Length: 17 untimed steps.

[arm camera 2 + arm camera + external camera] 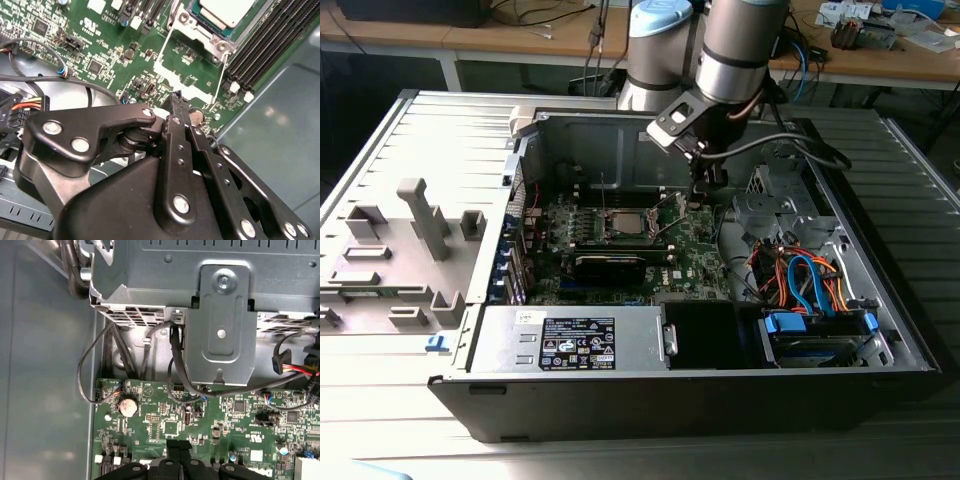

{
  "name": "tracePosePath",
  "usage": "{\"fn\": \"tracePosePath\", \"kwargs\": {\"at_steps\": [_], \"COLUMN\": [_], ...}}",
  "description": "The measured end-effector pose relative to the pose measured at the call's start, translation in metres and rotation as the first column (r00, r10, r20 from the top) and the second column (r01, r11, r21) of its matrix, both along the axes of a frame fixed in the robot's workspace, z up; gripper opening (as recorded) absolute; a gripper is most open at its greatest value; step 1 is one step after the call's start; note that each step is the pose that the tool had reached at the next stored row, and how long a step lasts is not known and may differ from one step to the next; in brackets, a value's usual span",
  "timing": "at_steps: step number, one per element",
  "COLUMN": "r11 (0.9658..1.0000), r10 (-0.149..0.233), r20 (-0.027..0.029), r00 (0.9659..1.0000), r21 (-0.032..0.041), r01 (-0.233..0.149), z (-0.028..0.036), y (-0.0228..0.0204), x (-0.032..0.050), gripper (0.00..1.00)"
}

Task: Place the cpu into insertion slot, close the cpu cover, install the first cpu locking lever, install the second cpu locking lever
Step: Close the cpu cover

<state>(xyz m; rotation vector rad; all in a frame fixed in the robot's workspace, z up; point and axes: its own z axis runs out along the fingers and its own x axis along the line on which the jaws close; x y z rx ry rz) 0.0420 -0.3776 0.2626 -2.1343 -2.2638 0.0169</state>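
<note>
Silvery cpu (222,11) sits seated in the insertion slot (625,222). I judge it light, stiff and fragile, so edge grip only. My gripper (175,98) is closed tight and holds nothing, over the green motherboard (165,425) near the socket. The thin wire locking lever (221,75) looks springy. Memory slots (265,45) crowd one side, and the grey case panel (280,125) is near.

At the far side, a long wooden desk (470,40) on white legs (449,72) carries loose cables (540,12). Beneath me spreads a ribbed grey metal tabletop (430,140), lit brightest toward the exterior view's near left.
</note>
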Motion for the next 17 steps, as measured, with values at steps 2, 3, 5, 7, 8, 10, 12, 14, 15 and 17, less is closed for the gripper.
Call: {"fn": "tracePosePath", "kwargs": {"at_steps": [2,3,5,7,8,10,12,14,15,17], "r11": [1.0,1.0,1.0,1.0,1.0,1.0,0.9999,0.9999,0.9999,0.9999], "r10": [0.003,0.004,0.006,0.007,0.007,0.009,0.01,0.01,0.01,0.011], "r20": [-0.0029,-0.0045,-0.007,-0.0089,-0.0094,-0.0098,-0.0098,-0.0098,-0.0097,-0.0097], "r00": [1.0,1.0,1.0,0.9999,0.9999,0.9999,0.9999,0.9999,0.9999,0.9999], "r21": [0.0,0.0,0.0,0.0,0.0001,0.0003,0.0012,0.0035,0.0044,0.0056], "r01": [-0.003,-0.004,-0.006,-0.007,-0.007,-0.009,-0.01,-0.01,-0.01,-0.011], "z": [-0.0015,-0.0022,-0.0037,-0.0053,-0.0062,-0.0083,-0.0102,-0.0105,-0.0106,-0.0106], "y": [0.0004,0.0006,0.0008,0.001,0.001,0.0011,0.0012,0.0013,0.0014,0.0014], "x": [0.0027,0.0039,0.0052,0.0056,0.0056,0.0056,0.0055,0.0029,0.001,-0.0036], "gripper": [0.11,0.11,0.11,0.11,0.11,0.11,0.11,0.11,0.11,0.11]}}
